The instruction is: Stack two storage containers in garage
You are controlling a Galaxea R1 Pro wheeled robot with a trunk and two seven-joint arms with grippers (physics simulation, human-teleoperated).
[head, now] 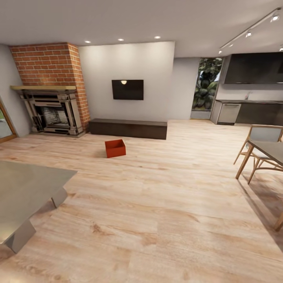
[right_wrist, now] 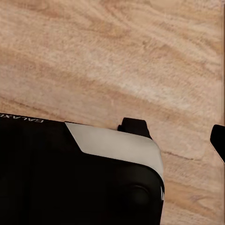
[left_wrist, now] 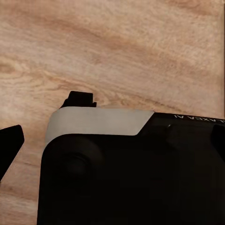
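On the plank floor before a dark bench sits one red bin. Both grippers' jaw states cannot be told.

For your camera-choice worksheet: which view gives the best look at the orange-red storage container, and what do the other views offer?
The head view: the storage container sits whole on the wood floor, before the dark low bench. Both wrist views look down at floor planks and black robot body, offering nothing of it.

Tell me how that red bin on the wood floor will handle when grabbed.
The red bin looks rigid, with straight walls, so it probably won't flex. Open and apparently empty, likely light. Its flat base probably slides on the smooth wood floor rather than tipping.
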